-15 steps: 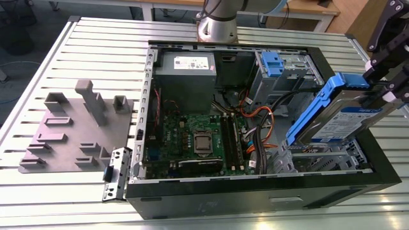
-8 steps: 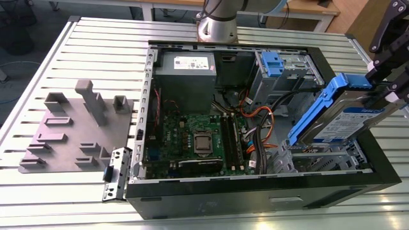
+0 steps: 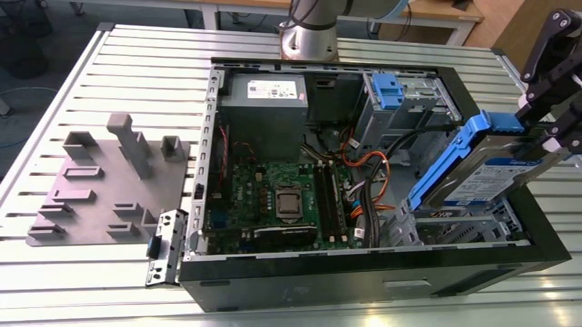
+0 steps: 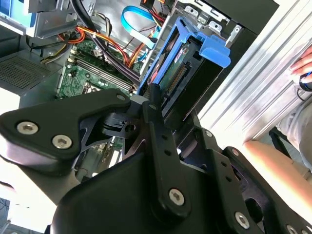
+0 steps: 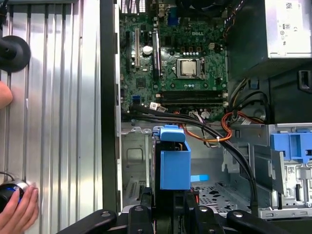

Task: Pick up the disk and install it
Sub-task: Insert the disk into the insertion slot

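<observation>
Got the disk [image 3: 495, 174] clamped in the jaws, which are closed on its upper end near the exterior view's right edge. Holding it clear of the table [image 3: 54, 102], steeply tilted, label face toward the camera in the exterior view, blue rail [image 3: 446, 163] along the upper left edge. Hanging over the front corner of the open computer case [image 3: 364, 286] on the exterior view's right, just above the metal drive cage [image 3: 454, 228]. Lower end close to the cage; cannot tell whether touching.

In the second wrist view, seeing the disk [image 4: 178, 68] run away from the jaws toward the case, with black fingers [image 4: 155, 105] pressed against its near end and a blue tab [image 4: 214, 48] at the far end.

In the first wrist view, looking along the disk [image 5: 174, 163] edge-on: straight ahead of the jaws, over the drive cage [image 5: 134, 161], near the motherboard [image 5: 180, 63].

Elsewhere in the case: grey power supply [image 3: 264, 102] at the back, separate blue clip [image 3: 386, 88] in the upper bay, orange cables [image 3: 369, 163] between the two.

On the exterior view's left, grey fixture plate [image 3: 100, 184] on the table, well apart from the disk.

Person's hand [image 5: 19, 214] on the table beside the case wall in the first wrist view.
</observation>
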Robot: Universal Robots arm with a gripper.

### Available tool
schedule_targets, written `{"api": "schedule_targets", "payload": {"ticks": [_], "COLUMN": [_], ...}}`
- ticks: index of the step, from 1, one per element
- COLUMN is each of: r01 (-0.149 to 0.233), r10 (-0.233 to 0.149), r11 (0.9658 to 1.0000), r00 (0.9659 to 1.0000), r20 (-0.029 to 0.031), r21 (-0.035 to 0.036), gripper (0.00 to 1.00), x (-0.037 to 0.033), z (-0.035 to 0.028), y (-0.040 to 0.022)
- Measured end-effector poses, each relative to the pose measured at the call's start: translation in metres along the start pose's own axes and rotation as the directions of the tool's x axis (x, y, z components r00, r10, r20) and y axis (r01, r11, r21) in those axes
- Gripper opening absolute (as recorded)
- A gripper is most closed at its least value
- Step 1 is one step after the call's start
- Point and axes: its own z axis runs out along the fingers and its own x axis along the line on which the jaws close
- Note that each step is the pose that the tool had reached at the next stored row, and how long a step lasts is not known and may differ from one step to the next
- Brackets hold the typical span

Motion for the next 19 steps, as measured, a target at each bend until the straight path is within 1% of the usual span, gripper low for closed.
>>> {"api": "schedule_targets", "payload": {"ticks": [3,10,16,19], "r01": [0.0,0.009,0.015,0.017], "r10": [0.0,-0.009,-0.015,-0.017], "r11": [1.0,1.0,0.9999,0.9999], "r00": [1.0,1.0,0.9999,0.9999], "r20": [0.0,-0.0006,-0.0009,-0.0009], "r21": [0.0,-0.0004,-0.0008,-0.0008], "gripper": [0.35,0.35,0.35,0.35], "x": [0.0001,0.0001,0.0001,0.0002], "z": [0.0019,0.0031,0.0035,0.0054], "y": [-0.0001,-0.0013,-0.0034,-0.004]}}
